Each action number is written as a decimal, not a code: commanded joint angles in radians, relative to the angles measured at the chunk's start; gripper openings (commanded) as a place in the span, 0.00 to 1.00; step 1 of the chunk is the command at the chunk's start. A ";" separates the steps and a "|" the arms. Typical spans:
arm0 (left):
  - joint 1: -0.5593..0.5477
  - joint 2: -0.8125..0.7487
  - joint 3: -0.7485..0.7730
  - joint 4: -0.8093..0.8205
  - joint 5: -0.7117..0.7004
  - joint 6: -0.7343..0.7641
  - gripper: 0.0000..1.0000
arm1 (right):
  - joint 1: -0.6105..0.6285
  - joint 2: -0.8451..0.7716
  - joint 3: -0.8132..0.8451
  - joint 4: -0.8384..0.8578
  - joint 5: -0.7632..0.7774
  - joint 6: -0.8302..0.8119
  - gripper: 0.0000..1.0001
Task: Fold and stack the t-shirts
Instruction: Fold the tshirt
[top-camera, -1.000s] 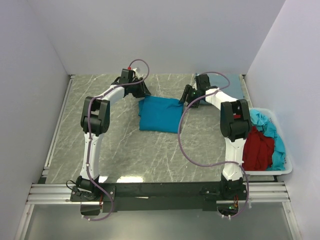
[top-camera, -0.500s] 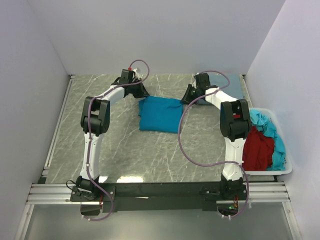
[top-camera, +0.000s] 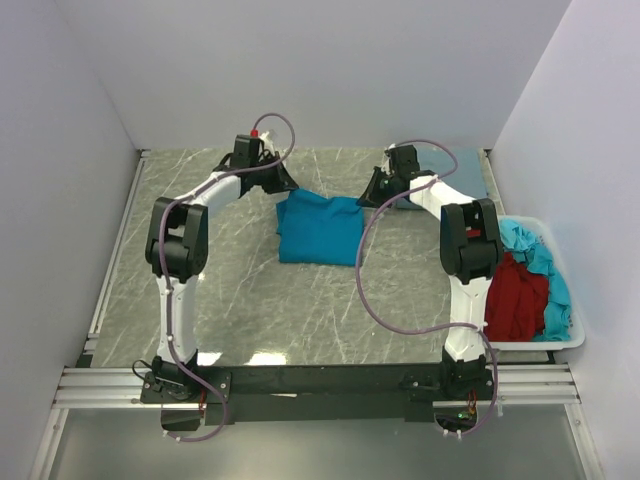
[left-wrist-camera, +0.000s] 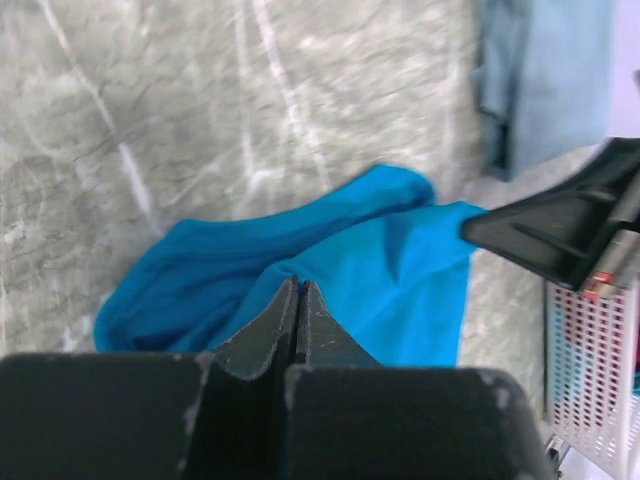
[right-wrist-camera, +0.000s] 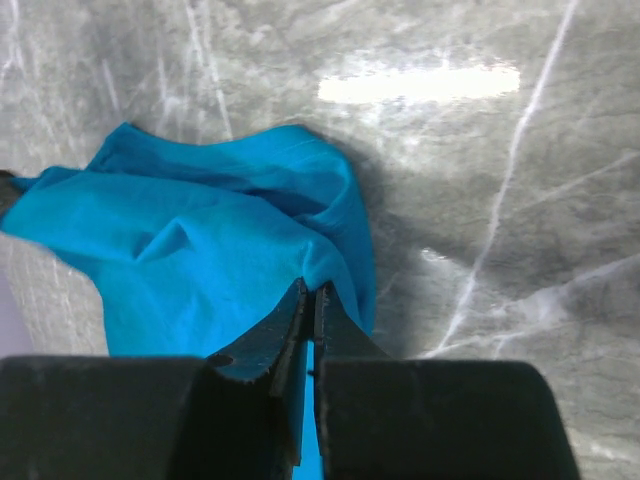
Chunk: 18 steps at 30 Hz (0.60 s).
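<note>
Grey marbled tabletop (top-camera: 250, 300), pale walls (top-camera: 300, 70), left gripper (left-wrist-camera: 298, 285) and right gripper (right-wrist-camera: 310, 288) each clamped on bright teal-blue cotton t-shirt (top-camera: 320, 228), dusty grey-blue t-shirt (left-wrist-camera: 545, 70) in left wrist view, missing from right wrist view

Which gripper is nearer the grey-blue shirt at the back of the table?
Right. The right gripper grips the teal shirt at its far corner, close to the grey-blue shirt; the left gripper grips the opposite far corner.
</note>
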 joint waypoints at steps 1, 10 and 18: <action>-0.001 -0.103 -0.029 0.065 0.023 -0.007 0.00 | 0.018 -0.090 0.005 0.046 -0.025 0.001 0.00; 0.022 -0.224 -0.196 0.150 -0.006 -0.060 0.00 | 0.031 -0.135 -0.001 0.026 -0.040 -0.011 0.00; 0.062 -0.198 -0.188 0.154 -0.035 -0.070 0.00 | 0.029 -0.049 0.074 0.020 -0.053 -0.010 0.00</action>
